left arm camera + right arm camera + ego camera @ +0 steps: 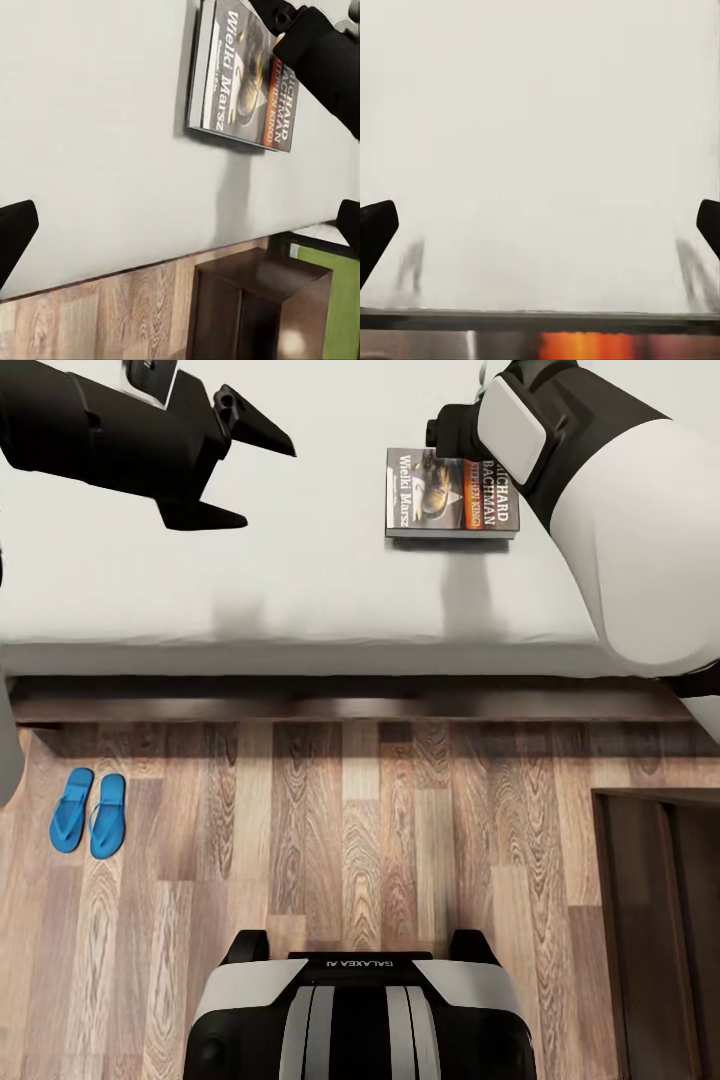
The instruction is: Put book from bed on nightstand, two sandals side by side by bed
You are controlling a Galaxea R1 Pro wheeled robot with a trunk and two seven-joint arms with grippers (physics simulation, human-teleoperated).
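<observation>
The book [450,493] lies flat on the bed's pale mattress [250,580], its dark cover with the orange picture facing up. My right arm reaches over it, and the wrist hides that gripper in the head view. In the right wrist view my right gripper [540,229] is open over bare mattress, with the book's edge [577,345] a blurred strip close to the camera. My left gripper [268,487] hangs open above the mattress, left of the book [244,75]. The two blue sandals [90,812] lie side by side on the floor by the bed's dark frame [340,700].
A dark brown nightstand [650,930] stands at the right on the wood-plank floor [350,840], also seen past the mattress edge as a nightstand [255,300] in the left wrist view. My own base [355,1010] is at the near edge.
</observation>
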